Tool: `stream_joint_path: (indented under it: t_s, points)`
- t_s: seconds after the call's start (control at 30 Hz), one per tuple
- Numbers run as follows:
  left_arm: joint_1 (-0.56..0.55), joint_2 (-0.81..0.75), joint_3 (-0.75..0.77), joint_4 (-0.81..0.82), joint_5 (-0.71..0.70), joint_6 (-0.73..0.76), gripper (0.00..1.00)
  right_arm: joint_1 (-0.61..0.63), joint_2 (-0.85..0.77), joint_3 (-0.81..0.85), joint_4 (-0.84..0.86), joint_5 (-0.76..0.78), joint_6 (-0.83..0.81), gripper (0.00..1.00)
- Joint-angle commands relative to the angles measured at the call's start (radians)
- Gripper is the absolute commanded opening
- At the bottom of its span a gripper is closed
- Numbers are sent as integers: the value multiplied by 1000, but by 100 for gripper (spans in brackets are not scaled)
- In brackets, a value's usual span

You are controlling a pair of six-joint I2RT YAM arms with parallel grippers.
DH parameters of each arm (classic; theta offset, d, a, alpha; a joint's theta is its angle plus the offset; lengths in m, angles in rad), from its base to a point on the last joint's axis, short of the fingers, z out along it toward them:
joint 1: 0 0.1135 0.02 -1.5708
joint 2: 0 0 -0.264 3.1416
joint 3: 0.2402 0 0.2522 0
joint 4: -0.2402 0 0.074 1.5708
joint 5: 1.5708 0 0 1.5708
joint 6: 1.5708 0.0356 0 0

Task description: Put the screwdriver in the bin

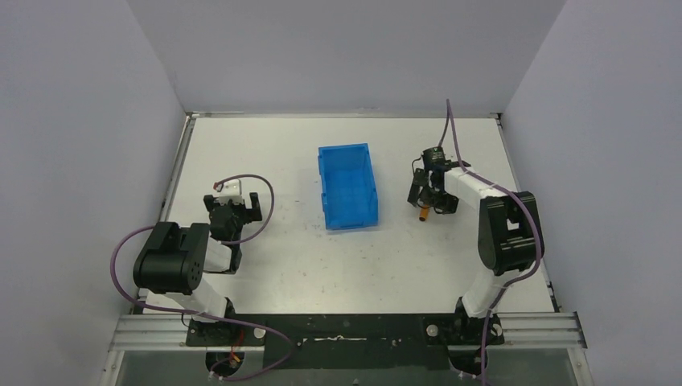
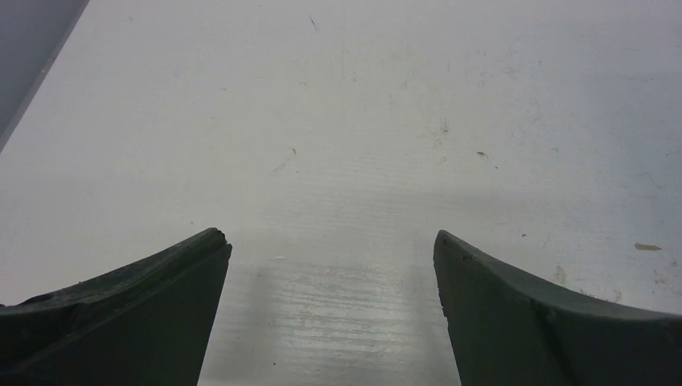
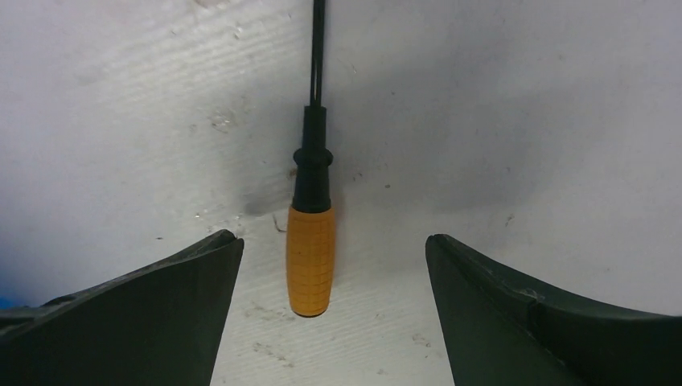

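Observation:
The screwdriver (image 3: 310, 257), orange handle and thin black shaft, lies flat on the white table. In the top view its handle (image 1: 424, 215) shows just below my right gripper (image 1: 429, 199). My right gripper (image 3: 334, 241) is open and straddles the handle, nearer the left finger, touching nothing. The blue bin (image 1: 347, 186) stands empty at the table's middle, left of the right gripper. My left gripper (image 1: 233, 213) is open and empty over bare table at the left; it also shows in the left wrist view (image 2: 331, 237).
The white table (image 1: 322, 265) is enclosed by grey walls at the left, back and right. A metal rail (image 1: 346, 326) runs along the near edge with both arm bases. Purple cables loop beside each arm.

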Motion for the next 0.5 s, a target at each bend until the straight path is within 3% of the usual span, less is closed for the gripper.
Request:
stream_joint_path:
  t_s: [0.0,0.1,0.3,0.47]
  points:
    - [4,-4,17,56,2,-6,97,2,34,20,-42,6,-24,83]
    - [4,-4,17,57,3,-6,97,3,56,7,-33,-7,-25,65]
    - [4,-4,17,57,2,-6,97,6,39,-2,-41,-1,-48,2]
    - [4,-3,17,57,3,-7,97,20,-35,114,-136,45,-82,0]
